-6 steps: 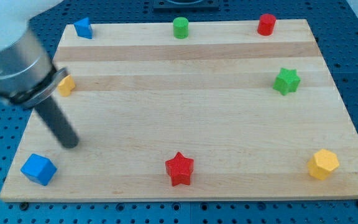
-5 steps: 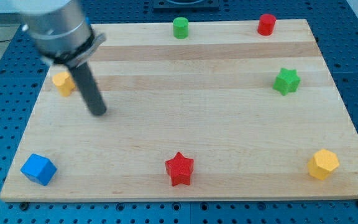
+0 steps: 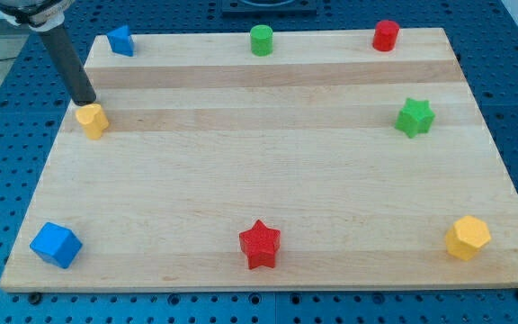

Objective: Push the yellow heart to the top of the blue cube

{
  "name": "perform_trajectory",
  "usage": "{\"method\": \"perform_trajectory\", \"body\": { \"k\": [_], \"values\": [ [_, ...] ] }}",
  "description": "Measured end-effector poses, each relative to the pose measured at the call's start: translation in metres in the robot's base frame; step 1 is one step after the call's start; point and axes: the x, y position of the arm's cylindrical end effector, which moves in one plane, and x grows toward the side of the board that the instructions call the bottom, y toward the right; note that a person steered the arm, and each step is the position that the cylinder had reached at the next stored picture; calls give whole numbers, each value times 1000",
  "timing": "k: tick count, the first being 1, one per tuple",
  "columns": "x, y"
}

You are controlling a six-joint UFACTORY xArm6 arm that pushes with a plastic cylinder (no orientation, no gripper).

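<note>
1. You've got the wooden board [image 3: 268, 180] spread out below and to the view's right of my tip [image 3: 85, 102].
2. Blue cube [image 3: 56, 244] sits well below my tip, near the view's bottom-left corner.
3. Yellow heart [image 3: 92, 120] is right under my tip, basically touching.
4. No pincer here, just a plain rod.

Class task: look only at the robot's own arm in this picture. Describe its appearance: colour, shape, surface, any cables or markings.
Only the arm's end shows, at the view's top left: a straight, round, dark grey to black rod, smooth and slightly glossy, hanging from a wider silver-grey metallic collar cut off by the frame. No cables, labels or markings are visible. My tip is plain and blunt, just above the yellow heart.
</note>
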Motion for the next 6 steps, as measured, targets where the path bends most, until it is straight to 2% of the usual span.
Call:
{"method": "perform_trajectory", "body": {
  "k": [3,6],
  "values": [
    [37,26],
    [39,70]
  ]
}}
